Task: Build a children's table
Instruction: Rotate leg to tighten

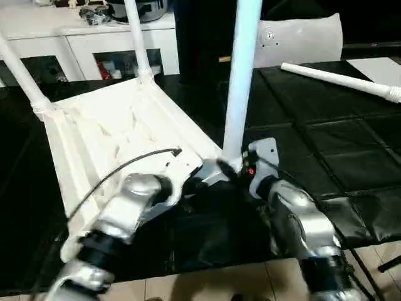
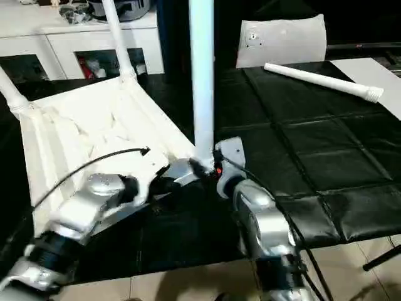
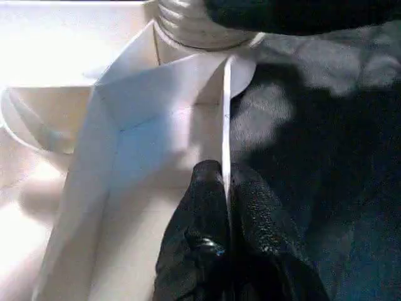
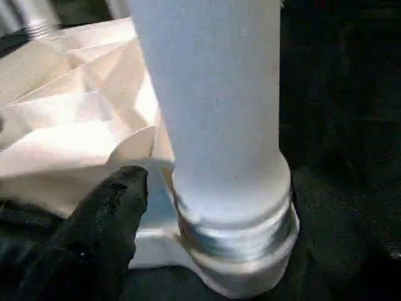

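Tabletop (image 1: 119, 135) upside down at 9 o'clock, 2 legs (image 1: 139, 41) socketed at far corners. My L gripper (image 3: 225, 188) pinched shut on its near rim. 3rd leg (image 1: 241, 81) upright in near corner socket; R gripper (image 4: 106, 219) open beside it, holding nothing. 4th leg (image 1: 341, 80) lies loose at 2 o'clock, still to fit.

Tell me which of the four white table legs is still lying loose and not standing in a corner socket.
The leg lying flat on the black mat, far right of the upturned table top. The other three stand upright in corner sockets.
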`<state>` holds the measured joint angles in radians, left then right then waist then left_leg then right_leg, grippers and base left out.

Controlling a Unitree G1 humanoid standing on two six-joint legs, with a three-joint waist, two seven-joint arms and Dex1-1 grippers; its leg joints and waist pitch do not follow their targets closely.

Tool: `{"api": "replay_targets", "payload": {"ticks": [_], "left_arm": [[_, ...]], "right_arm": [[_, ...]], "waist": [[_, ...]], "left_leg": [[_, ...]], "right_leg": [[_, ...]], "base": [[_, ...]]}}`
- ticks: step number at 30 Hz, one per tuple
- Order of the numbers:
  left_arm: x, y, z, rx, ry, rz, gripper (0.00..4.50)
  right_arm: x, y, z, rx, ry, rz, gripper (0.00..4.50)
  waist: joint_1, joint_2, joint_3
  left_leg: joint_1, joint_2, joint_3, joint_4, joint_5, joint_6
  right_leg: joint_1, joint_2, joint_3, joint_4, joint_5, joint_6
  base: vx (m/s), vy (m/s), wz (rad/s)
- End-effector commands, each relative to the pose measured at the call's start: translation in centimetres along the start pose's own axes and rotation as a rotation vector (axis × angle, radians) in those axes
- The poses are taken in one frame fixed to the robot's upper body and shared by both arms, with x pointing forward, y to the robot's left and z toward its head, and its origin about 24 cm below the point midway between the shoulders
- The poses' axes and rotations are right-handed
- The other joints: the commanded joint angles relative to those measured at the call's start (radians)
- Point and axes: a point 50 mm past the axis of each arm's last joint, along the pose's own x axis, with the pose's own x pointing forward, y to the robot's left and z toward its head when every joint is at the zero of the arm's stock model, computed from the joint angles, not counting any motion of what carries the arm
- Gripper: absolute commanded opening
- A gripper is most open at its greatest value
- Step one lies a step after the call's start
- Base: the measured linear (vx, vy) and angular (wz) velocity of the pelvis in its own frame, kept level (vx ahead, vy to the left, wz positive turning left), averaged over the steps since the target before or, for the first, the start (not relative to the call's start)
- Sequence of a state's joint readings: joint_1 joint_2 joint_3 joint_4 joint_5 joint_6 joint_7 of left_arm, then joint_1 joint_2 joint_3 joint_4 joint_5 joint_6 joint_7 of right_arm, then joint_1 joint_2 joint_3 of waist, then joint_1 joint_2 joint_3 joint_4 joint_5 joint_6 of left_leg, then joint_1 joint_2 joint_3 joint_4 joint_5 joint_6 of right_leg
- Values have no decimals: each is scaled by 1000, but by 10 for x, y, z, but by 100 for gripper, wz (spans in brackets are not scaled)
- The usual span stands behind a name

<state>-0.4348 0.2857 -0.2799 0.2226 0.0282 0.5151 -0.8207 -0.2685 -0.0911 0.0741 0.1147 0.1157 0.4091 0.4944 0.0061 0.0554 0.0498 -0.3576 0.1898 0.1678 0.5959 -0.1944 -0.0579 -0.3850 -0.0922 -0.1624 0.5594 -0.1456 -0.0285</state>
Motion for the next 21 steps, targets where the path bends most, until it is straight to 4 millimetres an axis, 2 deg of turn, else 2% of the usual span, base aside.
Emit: {"api": "replay_targets", "payload": {"ticks": [1, 4, 5, 7, 9, 10, 11, 13, 14, 16, 17, 18, 20, 21], "left_arm": [[-7, 4, 16, 100, -74, -33, 0], [-14, 5, 13, 151, -62, -102, 0], [-17, 5, 12, 165, -59, -135, 0], [-22, 6, 11, 198, -48, -177, 0], [-28, 7, 6, 242, -17, -235, 0], [-30, 7, 4, 265, -3, -266, 0], [-33, 7, 2, 290, 13, -309, 0], [-35, 7, 0, 301, 23, -332, 0], [-36, 6, -3, 319, 41, -368, 0], [-37, 6, -4, 322, 47, -389, 0], [-39, 5, -5, 342, 57, -421, 0], [-40, 4, -6, 349, 62, -446, 0], [-41, 4, -6, 381, 75, -463, 0], [-41, 3, -7, 383, 82, -479, 0]], "right_arm": [[1, 23, 7, -55, -12, 192, 422], [-10, 15, 10, -105, -6, 248, 441], [-16, 11, 11, -125, -1, 276, 441], [-23, 5, 12, -158, 13, 308, 441], [-32, -3, 16, -199, 28, 374, 441], [-35, -6, 18, -216, 37, 402, 441], [-40, -10, 20, -243, 59, 447, 441], [-42, -12, 21, -267, 83, 481, 441], [-44, -14, 22, -292, 114, 524, 441], [-44, -15, 23, -307, 129, 546, 441], [-44, -15, 24, -325, 152, 589, 441], [-43, -15, 25, -337, 167, 620, 441], [-41, -14, 25, -375, 194, 662, 441], [-37, -14, 25, -384, 202, 672, 441]], "waist": [[10, -7, -66], [10, -7, -64], [12, -13, -64], [23, -8, -65], [34, -11, -66], [43, -8, -66], [51, -12, -66], [61, -10, -67], [71, -17, -65], [81, -15, -66], [85, -14, -67], [85, -20, -66], [90, -19, -65], [91, -23, -64]], "left_leg": [[-1, 41, -25, -72, -234, 58], [4, 41, -21, -71, -247, 56], [3, 42, -21, -71, -246, 57], [4, 44, -20, -70, -235, 66], [4, 46, -19, -71, -226, 70], [12, 47, -16, -69, -224, 70], [9, 49, -16, -70, -216, 69], [14, 50, -14, -69, -214, 66], [13, 51, -12, -71, -211, 62], [15, 52, -11, -71, -214, 57], [16, 53, -13, -71, -217, 53], [14, 52, -12, -72, -220, 54], [15, 52, -12, -71, -227, 50], [15, 53, -12, -72, -236, 45]], "right_leg": [[53, -71, 63, -74, -392, -73], [50, -73, 66, -77, -399, -82], [51, -73, 67, -76, -400, -80], [50, -74, 71, -71, -383, -85], [50, -74, 73, -67, -370, -94], [43, -74, 75, -68, -364, -102], [46, -73, 76, -64, -354, -108], [43, -73, 77, -62, -348, -115], [43, -74, 80, -60, -352, -121], [42, -76, 82, -61, -364, -120], [42, -76, 82, -58, -362, -123], [43, -76, 82, -58, -362, -125], [41, -79, 82, -59, -384, -125], [41, -78, 82, -62, -399, -120]], "base": [[0, 0, 0], [0, 0, 0], [0, 0, 0], [0, 0, 0], [0, 0, 0], [0, 0, 0], [0, 0, 0], [0, 0, 0], [0, 0, 0], [0, 0, 0], [0, 0, 0], [0, 0, 0], [0, 0, 0], [0, 0, 0]]}}
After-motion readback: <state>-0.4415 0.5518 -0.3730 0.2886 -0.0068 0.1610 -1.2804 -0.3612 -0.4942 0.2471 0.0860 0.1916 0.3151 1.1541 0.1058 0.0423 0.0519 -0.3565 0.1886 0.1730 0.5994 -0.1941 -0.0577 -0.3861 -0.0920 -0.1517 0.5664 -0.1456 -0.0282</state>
